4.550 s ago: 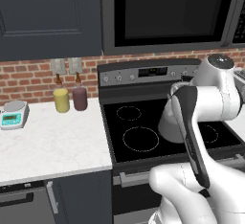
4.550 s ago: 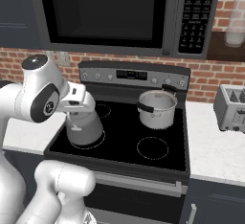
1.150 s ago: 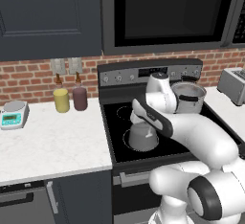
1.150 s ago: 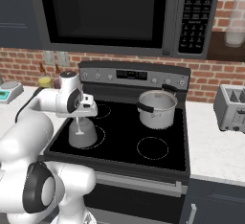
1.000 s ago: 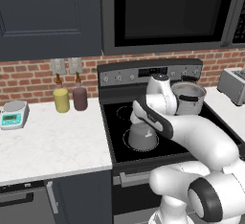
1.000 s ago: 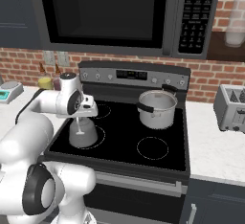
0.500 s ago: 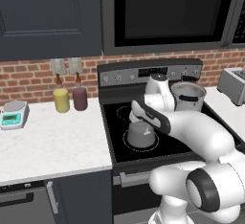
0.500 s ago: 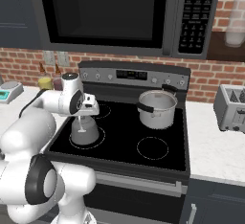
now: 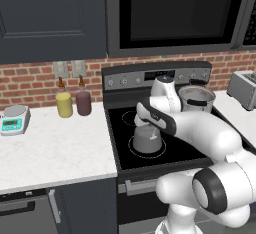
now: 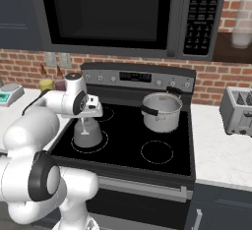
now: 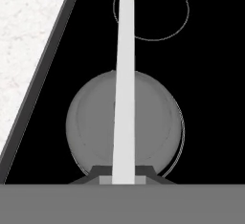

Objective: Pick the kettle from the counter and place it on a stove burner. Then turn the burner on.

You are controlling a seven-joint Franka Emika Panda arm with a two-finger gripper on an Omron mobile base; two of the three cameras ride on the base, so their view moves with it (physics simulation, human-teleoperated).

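Observation:
The small dull-grey kettle point(image 9: 146, 139) point(image 10: 87, 134) stands inside the large white-outlined stove burner point(image 9: 161, 151) at the front left of the black cooktop. In the hand view its dome point(image 11: 95, 122) lies straight below the hand, and its thin handle point(image 11: 125, 74) rises up between the fingers. My gripper point(image 9: 145, 123) point(image 10: 85, 121) point(image 11: 123, 176) is directly over the kettle, shut on that handle. Whether the kettle's base rests on the glass or hovers just above it, I cannot tell. The white counter point(image 9: 55, 153) lies to the left of the stove.
A bigger shiny steel pot point(image 9: 196, 99) point(image 10: 161, 112) sits on the back right burner. The front right burner point(image 10: 157, 152) is bare. A smaller ring point(image 11: 150, 10) lies behind the kettle. Two bottles point(image 9: 73, 103) and a scale point(image 9: 13, 119) stand on the counter, a toaster point(image 10: 238, 110) at the right.
The arm's elbow has swung across since the oldest frames. Over the last second the kettle has shifted only slightly within the ring, and the grip on its handle is the same.

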